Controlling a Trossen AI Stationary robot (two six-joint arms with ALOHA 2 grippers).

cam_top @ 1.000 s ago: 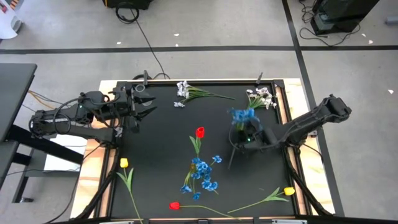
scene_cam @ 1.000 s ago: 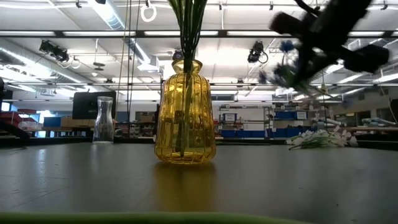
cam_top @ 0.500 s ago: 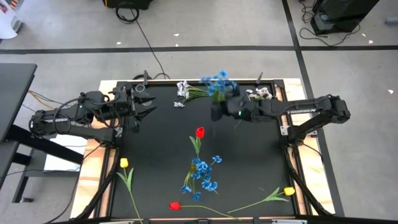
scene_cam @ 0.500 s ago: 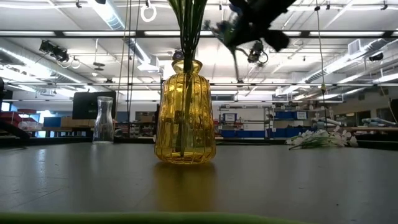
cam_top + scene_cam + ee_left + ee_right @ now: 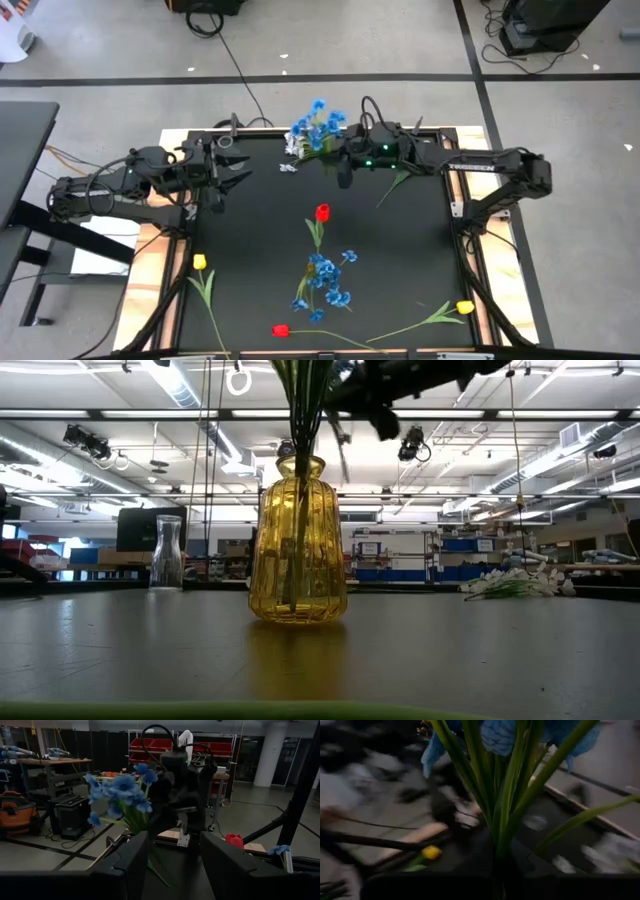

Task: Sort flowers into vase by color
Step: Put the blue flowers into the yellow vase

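My right gripper (image 5: 343,156) is raised over the table's far edge, shut on a blue small-blossom spray (image 5: 318,122). The left wrist view shows the same spray (image 5: 120,795) in front of that dark gripper. At the far left my left gripper (image 5: 236,176) waits open, touching nothing. A yellow vase (image 5: 298,542) stands on its base on the table with green stems in it. More blue sprays (image 5: 325,280), red tulips (image 5: 322,212) (image 5: 281,330) and yellow tulips (image 5: 199,262) (image 5: 465,307) lie on the black mat. My right gripper pinches the blue spray's bundle of green stems (image 5: 499,851) between its two fingers, below the blossoms. It reaches about level from the table's right side. The spray is lifted clear, blossoms (image 5: 500,735) beyond the fingertips, and the stem's lower end (image 5: 392,190) trails back under the arm.
White sprays (image 5: 510,585) lie near the far edge, partly under my right arm. A small clear glass vase (image 5: 168,552) stands farther back to the left. The wooden table border (image 5: 470,150) frames the mat, and cables run along the far floor.
My right gripper has risen from over the mat's right middle and swung toward the far edge and the left, rolling its wrist. It has stayed shut, and the blue spray has travelled with it, turned so that its blossoms now point left.
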